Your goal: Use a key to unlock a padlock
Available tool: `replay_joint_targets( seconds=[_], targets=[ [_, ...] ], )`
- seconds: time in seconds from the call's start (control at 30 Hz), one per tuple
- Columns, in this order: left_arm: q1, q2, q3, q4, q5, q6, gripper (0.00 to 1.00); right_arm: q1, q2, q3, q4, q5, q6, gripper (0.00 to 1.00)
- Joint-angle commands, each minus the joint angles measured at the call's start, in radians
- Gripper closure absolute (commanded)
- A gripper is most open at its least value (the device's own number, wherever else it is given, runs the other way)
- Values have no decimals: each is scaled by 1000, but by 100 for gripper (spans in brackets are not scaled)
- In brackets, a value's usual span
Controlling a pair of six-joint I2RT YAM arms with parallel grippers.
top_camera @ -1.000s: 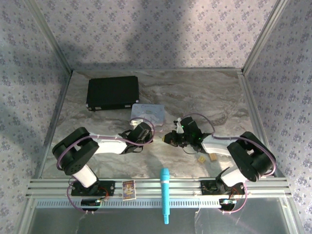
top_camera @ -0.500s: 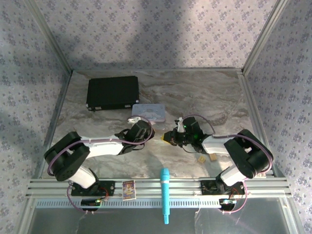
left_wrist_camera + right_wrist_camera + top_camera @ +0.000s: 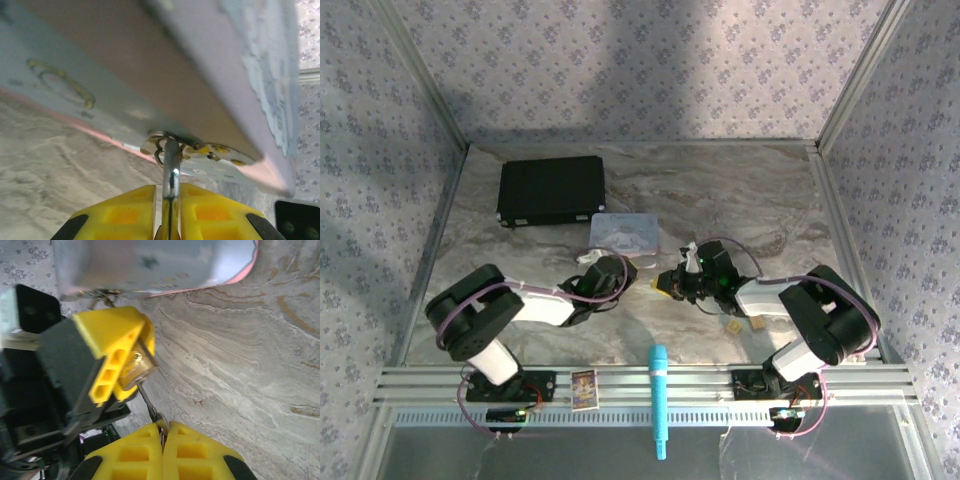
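The brass padlock (image 3: pixel 138 367) is clamped between the yellow fingers (image 3: pixel 112 347) of my left gripper (image 3: pixel 632 281), just below the edge of the pastel tin. In the left wrist view its shiny shackle (image 3: pixel 171 167) sticks out from the shut left gripper (image 3: pixel 169 192) toward the tin, with small wire rings at its tip. The thin silvery key (image 3: pixel 149 401) runs from the padlock's underside back to my right gripper (image 3: pixel 162 426), which is shut on its head. In the top view the right gripper (image 3: pixel 670 285) meets the left one at mid-table.
The pastel tin (image 3: pixel 624 232) lies right behind both grippers and looms over them in the wrist views. A black case (image 3: pixel 551 190) sits at back left. Two tan blocks (image 3: pixel 731 326) (image 3: pixel 757 322) lie near the right arm. A turquoise stick (image 3: pixel 659 400) and a small card (image 3: pixel 584 388) rest on the front rail.
The left arm's elbow swung out to the left and came back, and its wrist dropped slightly toward the front. The right arm barely moved. Both grippers stay together by the tin.
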Motion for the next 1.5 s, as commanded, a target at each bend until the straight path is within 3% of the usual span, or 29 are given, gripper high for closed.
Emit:
replay_joint_targets(
  seconds=[0.0,0.63,1.47],
  targets=[
    [-9,42,-23,246,-30,-109,82,-5,17,-11,31,-8,13,100],
    [-37,149,-44,435,-74,-201,81,-17,159,-34,276,-77,125,100],
    [-69,179,-26,480,-44,-223,84,-67,175,-57,437,-115,165,100]
  ],
)
